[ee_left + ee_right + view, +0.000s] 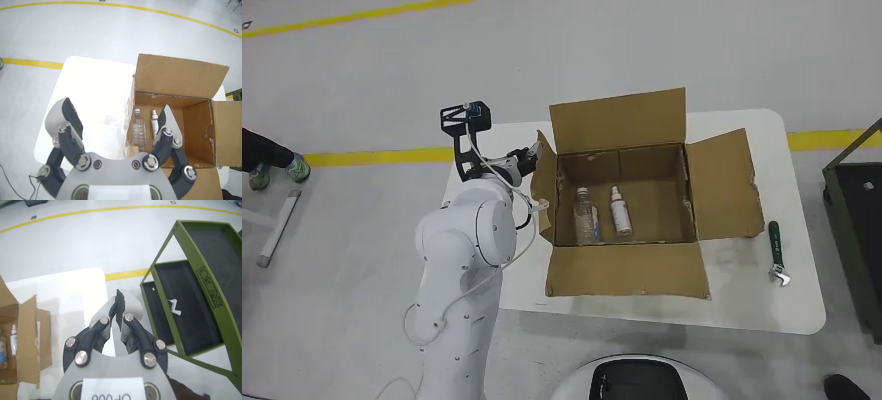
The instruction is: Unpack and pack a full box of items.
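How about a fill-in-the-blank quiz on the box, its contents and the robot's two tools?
1. The cardboard box holds ____ things: a clear bottle and a white spray bottle.
2. The wrench lies on the ____, outside the box.
3. The left tool is wide ____, holding nothing.
4. The right tool is ____ and empty.
Missing words: two; table; open; shut.

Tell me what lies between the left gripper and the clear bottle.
The box's side wall stands between the left gripper and the clear bottle, in the top view.
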Available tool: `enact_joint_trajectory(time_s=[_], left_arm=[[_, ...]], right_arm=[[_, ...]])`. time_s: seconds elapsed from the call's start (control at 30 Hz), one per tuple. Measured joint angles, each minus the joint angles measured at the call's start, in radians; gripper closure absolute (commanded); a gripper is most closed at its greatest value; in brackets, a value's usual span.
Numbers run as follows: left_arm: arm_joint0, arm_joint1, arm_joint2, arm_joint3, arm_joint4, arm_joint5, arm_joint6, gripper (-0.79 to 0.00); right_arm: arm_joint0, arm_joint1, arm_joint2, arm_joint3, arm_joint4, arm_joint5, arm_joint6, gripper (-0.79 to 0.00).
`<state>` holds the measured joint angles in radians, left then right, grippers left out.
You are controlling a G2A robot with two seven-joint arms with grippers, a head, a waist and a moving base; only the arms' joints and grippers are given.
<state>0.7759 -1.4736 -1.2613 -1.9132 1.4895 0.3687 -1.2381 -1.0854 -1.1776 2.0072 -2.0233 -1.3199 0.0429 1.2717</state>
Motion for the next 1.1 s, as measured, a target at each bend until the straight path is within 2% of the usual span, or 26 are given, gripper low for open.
enact_joint_trajectory(time_s=[0.2, 0.27, 0.47, 0.73, 1.1], left_arm=[[0.000, 0.000, 0.000, 0.000, 0.000, 0.000, 0.000, -0.785], [0.000, 0.000, 0.000, 0.000, 0.000, 0.000, 0.000, -0.785], [0.000, 0.000, 0.000, 0.000, 0.000, 0.000, 0.000, -0.785], [0.000, 0.000, 0.000, 0.000, 0.000, 0.000, 0.000, -0.785], [0.000, 0.000, 0.000, 0.000, 0.000, 0.000, 0.000, -0.785]], right_arm=[[-0.047, 0.012, -0.054, 0.027, -0.030, -0.102, 0.228, 0.000], [-0.064, 0.014, -0.076, 0.043, -0.029, -0.135, 0.263, 0.000], [-0.113, 0.024, -0.136, 0.112, -0.029, -0.185, 0.264, 0.000], [-0.125, 0.034, -0.212, 0.166, 0.018, -0.190, 0.264, 0.000], [-0.122, 0.034, -0.217, 0.163, 0.022, -0.184, 0.264, 0.000]])
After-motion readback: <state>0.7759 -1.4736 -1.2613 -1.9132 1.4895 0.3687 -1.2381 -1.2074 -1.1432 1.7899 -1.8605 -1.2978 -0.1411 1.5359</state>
